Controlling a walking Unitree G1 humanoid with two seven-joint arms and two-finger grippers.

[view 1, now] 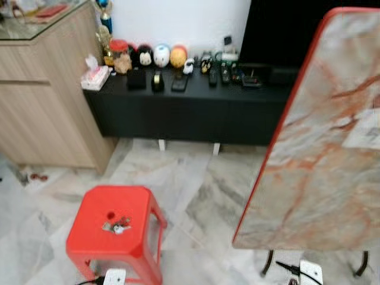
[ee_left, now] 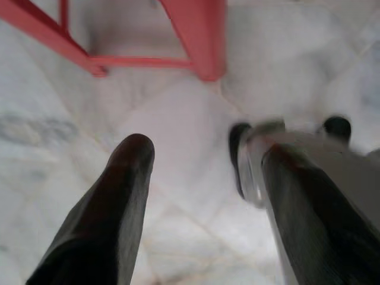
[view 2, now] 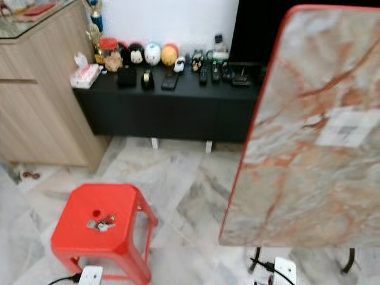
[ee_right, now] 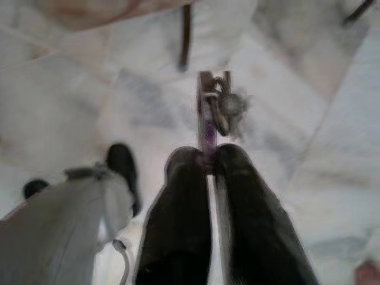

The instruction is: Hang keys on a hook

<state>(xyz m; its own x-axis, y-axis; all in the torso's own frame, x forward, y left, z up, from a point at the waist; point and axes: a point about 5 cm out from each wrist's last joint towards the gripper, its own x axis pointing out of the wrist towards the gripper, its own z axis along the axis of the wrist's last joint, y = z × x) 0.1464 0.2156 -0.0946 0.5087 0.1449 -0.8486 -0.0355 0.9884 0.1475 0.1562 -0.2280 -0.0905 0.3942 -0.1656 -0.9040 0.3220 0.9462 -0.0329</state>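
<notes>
The right gripper [ee_right: 208,163] hangs low over the marble floor [view 1: 196,184] with its jaws clamped together on a purple strap [ee_right: 205,119], so the keys [ee_right: 228,107] dangle free beyond the fingertips, ready to be carried. A second bunch of keys [view 1: 116,226] lies on the red stool [view 1: 95,237] at near left (no hook can be made out). The left gripper [ee_left: 202,196] idles beside the stool, jaws apart and empty.

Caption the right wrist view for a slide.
Right hand shut on a purple strap with dangling keys, above the marble floor.
</notes>
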